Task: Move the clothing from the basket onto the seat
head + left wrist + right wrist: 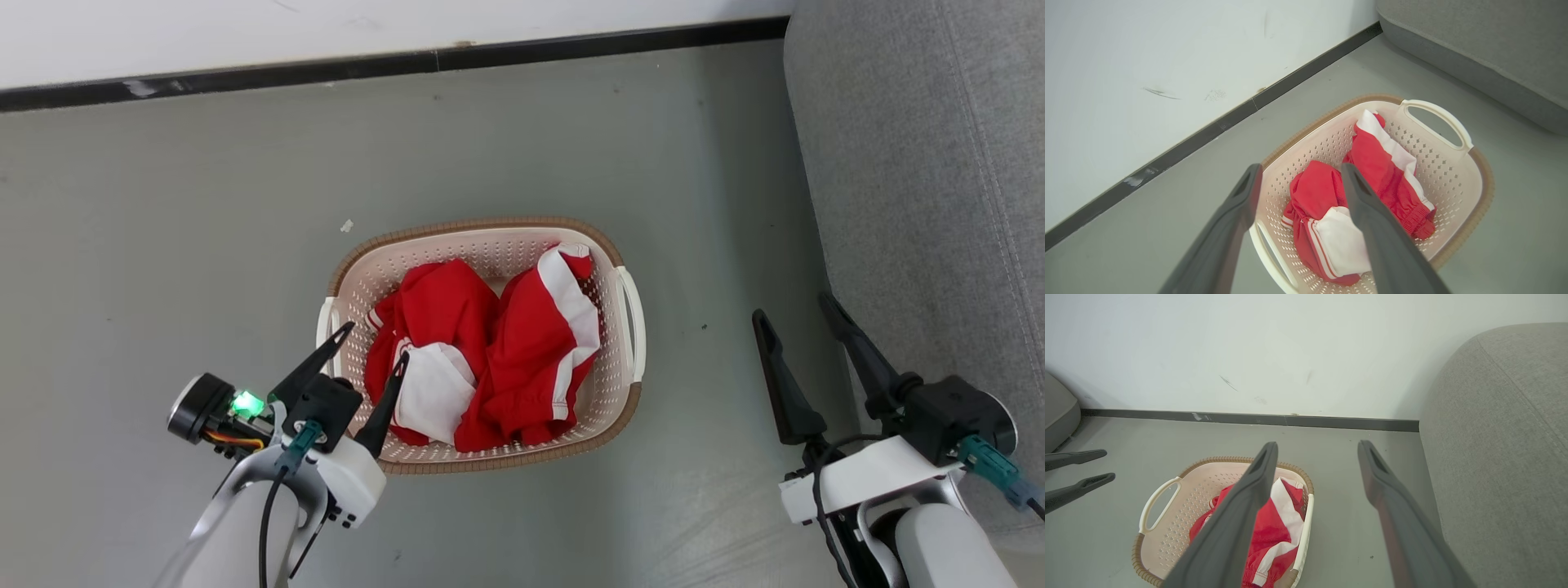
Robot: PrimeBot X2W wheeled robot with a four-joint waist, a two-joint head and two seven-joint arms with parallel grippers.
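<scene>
Clothing (482, 351) in basket (490, 233) just beyond gaping left pincer (377, 340); gaping right pincer (793, 306) well aside

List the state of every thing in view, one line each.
cream perforated plastic basket: upright on the floor, loaded.
red-and-white fabric clothing: crumpled, lying in the basket, not gripped.
grey fabric-upholstered seat: no clothing on the part in view.
left gripper: open, empty, over the basket's left edge.
right gripper: open, empty, between basket and seat.
</scene>
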